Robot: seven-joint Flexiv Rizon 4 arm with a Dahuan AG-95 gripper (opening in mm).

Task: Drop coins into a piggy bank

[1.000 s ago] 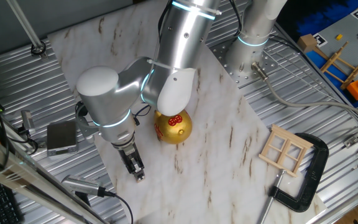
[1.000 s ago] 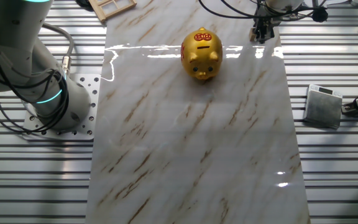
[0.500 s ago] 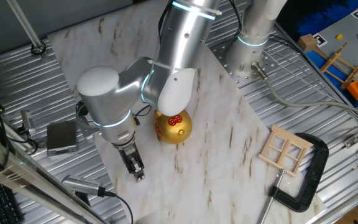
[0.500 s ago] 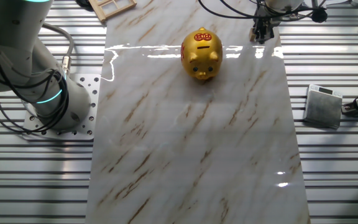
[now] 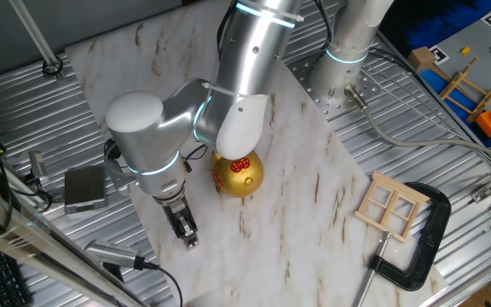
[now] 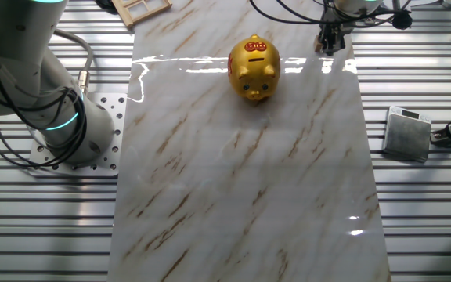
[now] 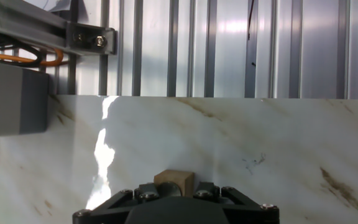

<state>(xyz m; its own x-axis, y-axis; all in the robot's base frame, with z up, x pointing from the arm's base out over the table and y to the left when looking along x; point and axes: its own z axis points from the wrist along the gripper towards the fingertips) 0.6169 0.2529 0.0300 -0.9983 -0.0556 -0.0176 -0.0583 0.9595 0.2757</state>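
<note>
Item: my gripper (image 5: pixel 187 235), low over the marble slab (image 6: pixel 241 172), fingers at one tan wooden block, the gold piggy bank (image 5: pixel 236 174) nearby.

Bare marble board (image 6: pixel 241 196) around piggy bank (image 6: pixel 254 67); grey box (image 6: pixel 406 133) aside

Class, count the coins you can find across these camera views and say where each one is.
None that I can make out. A single tan wooden block shows in the hand view, at the gripper fingertips above the marble board. No coin is visible elsewhere; the piggy bank could hide some.
</note>
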